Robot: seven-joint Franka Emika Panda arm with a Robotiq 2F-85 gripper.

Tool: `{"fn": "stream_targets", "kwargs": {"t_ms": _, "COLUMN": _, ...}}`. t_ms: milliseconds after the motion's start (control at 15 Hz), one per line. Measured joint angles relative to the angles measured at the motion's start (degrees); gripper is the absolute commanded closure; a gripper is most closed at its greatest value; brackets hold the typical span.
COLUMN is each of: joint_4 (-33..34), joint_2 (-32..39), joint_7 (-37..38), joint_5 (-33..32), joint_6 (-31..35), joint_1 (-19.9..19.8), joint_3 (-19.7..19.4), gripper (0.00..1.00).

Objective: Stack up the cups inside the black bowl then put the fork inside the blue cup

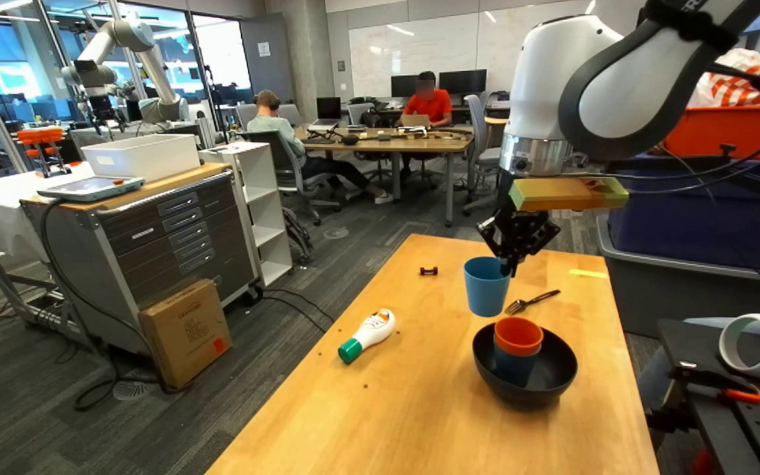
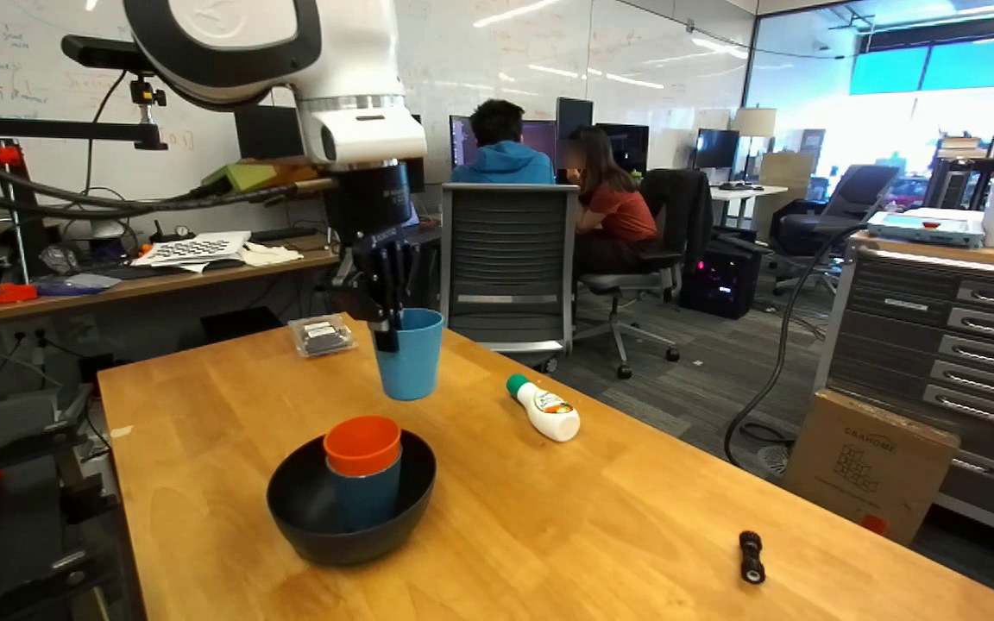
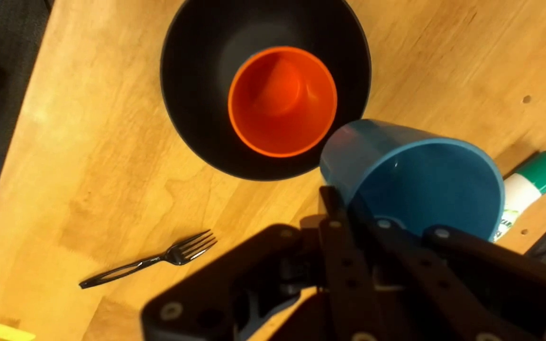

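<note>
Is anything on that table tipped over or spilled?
Yes, the white bottle with the green cap is lying on its side on the table, which looks odd because bottles usually stand up. I see no spill around it. The blue cup looks lifted, but the robot's fingers are pinching its wall.

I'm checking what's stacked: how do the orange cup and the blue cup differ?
The orange cup sits nested in the navy cup; the blue cup is held above the table by the tool. The orange cup's lower outside is hidden there; the blue cup's shows. Both are plain and open-topped.
</note>
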Motion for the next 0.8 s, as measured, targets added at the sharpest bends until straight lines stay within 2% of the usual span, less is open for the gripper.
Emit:
{"fn": "stream_targets", "kwargs": {"t_ms": 333, "joint_4": -4.4, "joint_2": -4.3, "joint_7": -1.7, "joint_5": 0.0, "joint_6": 0.2, "joint_1": -1.6, "joint_3": 1.8, "gripper": 0.99}}
{"fn": "stream_targets", "kwargs": {"t_ms": 800, "joint_4": -5.0, "joint_2": 0.2, "joint_7": -2.2, "joint_5": 0.0, "joint_6": 1.9, "joint_1": -3.5, "joint_3": 2.2, "gripper": 0.99}}
